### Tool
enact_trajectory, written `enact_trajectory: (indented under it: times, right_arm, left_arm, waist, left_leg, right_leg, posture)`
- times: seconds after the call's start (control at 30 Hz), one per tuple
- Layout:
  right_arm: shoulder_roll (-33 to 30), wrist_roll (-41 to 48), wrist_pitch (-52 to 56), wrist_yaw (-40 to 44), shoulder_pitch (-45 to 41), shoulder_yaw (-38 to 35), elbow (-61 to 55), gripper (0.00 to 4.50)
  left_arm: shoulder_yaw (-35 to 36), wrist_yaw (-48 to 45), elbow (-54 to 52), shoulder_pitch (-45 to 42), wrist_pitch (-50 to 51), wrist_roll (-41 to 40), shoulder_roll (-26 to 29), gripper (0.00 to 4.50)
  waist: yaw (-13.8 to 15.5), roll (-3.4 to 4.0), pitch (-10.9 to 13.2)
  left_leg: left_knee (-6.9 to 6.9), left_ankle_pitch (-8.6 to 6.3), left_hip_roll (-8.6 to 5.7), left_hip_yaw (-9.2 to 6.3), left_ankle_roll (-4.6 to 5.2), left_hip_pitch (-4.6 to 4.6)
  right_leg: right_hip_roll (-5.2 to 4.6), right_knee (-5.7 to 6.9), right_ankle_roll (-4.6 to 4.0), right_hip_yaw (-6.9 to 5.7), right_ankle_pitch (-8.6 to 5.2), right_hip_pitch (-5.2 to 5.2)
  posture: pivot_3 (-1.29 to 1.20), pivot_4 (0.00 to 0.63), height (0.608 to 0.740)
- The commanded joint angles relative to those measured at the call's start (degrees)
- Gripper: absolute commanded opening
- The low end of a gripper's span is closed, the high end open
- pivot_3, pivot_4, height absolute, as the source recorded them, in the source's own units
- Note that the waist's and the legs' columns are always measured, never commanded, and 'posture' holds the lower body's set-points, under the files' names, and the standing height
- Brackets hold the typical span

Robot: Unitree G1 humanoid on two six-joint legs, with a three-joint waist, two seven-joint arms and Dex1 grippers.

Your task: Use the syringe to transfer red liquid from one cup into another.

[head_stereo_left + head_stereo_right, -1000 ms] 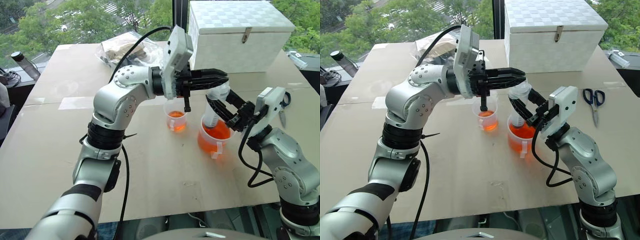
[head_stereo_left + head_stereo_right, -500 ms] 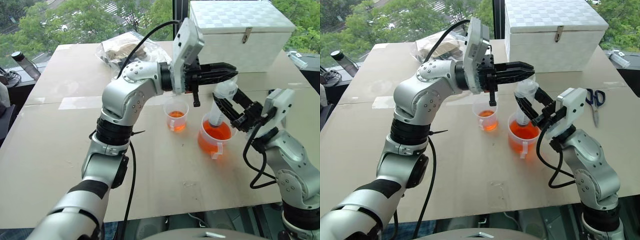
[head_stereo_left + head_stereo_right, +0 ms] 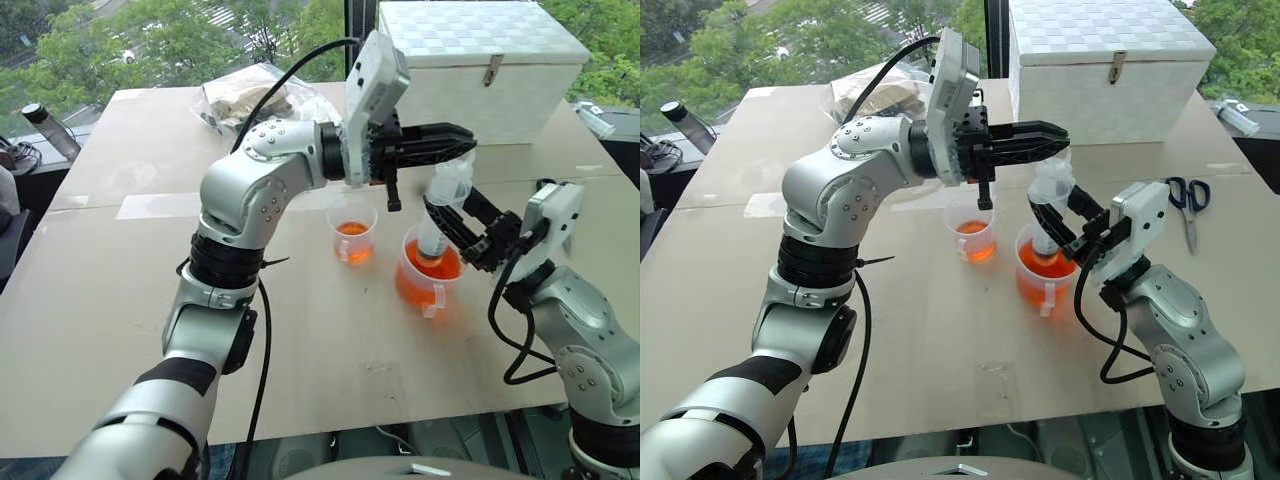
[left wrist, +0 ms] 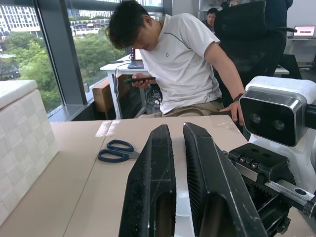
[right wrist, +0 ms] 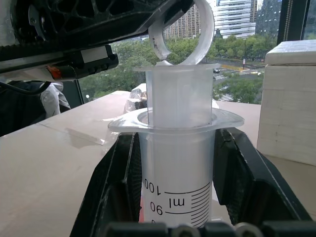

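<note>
Now the right gripper (image 3: 452,222) clamps the syringe (image 3: 437,213) upright in the wide cup (image 3: 426,276); the left gripper (image 3: 455,138) (fingers pressed together on the plunger loop) must draw upward.

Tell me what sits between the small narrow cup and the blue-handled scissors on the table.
In the right eye view, the wide measuring cup of red liquid lies between the small cup and the scissors, with the syringe standing in it, held by the right gripper.
</note>
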Motion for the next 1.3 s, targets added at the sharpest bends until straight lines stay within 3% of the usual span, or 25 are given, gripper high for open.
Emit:
enact_trajectory:
  times: [0.03,0.4,0.43,0.57,1.0,1.3]
  right_arm:
    - [-0.80,0.82,2.96,-0.58,1.31,0.47,-0.26,1.51]
    - [0.91,1.49,0.56,-0.57,-0.63,0.12,0.06,1.51]
    - [1.09,1.63,0.27,-0.49,-0.96,-0.10,0.12,1.51]
    - [1.06,1.53,-0.36,0.08,-1.25,-0.55,0.46,1.51]
    - [-1.33,6.54,2.77,-1.14,-5.67,-5.86,-0.21,1.51]
    - [-3.81,11.44,4.65,-1.48,-12.90,-7.36,0.70,1.51]
  left_arm:
    - [5.23,1.36,-4.55,-4.11,-0.96,-3.36,-0.52,0.11]
    - [5.51,0.15,-4.75,-3.98,-0.45,-4.89,-0.13,0.11]
    - [5.44,0.43,-4.77,-4.02,-1.00,-4.37,-0.01,0.86]
    - [5.98,0.94,-4.44,-4.53,-1.96,-4.02,0.01,2.52]
    - [11.83,1.50,-2.00,-7.29,-1.64,-6.04,4.70,2.52]
    - [12.00,-0.44,-1.82,-1.56,-3.20,-1.35,15.76,2.52]
  waist:
    - [0.01,0.00,0.00]
    - [-0.02,0.00,0.00]
    - [-0.02,0.00,0.00]
    - [0.04,-0.01,0.01]
    - [-0.10,-0.01,0.01]
    - [-0.15,-0.01,0.01]
  left_leg:
    - [0.00,0.00,0.00,0.00,0.00,0.00]
    - [0.00,0.00,0.00,0.00,0.00,0.00]
    - [0.00,0.00,0.00,0.00,0.00,0.00]
    - [0.00,0.00,0.00,0.01,0.00,0.00]
    - [0.01,0.00,0.00,0.00,0.00,0.01]
    - [0.00,0.00,0.00,0.00,0.00,0.01]
  right_leg:
    - [-0.02,0.00,0.00,0.00,0.00,0.00]
    - [-0.01,0.00,0.00,0.00,0.00,0.00]
    - [-0.01,0.00,0.00,0.00,0.00,0.00]
    - [-0.02,0.00,0.00,0.00,0.00,0.00]
    - [0.03,0.01,0.00,-0.02,0.00,0.00]
    - [-0.03,0.01,0.00,-0.02,0.00,-0.01]
  posture:
    - [0.00,0.150,0.740]
    - [0.00,0.150,0.740]
    - [0.00,0.150,0.740]
    - [0.00,0.150,0.740]
    - [0.00,0.150,0.740]
    - [0.00,0.150,0.740]
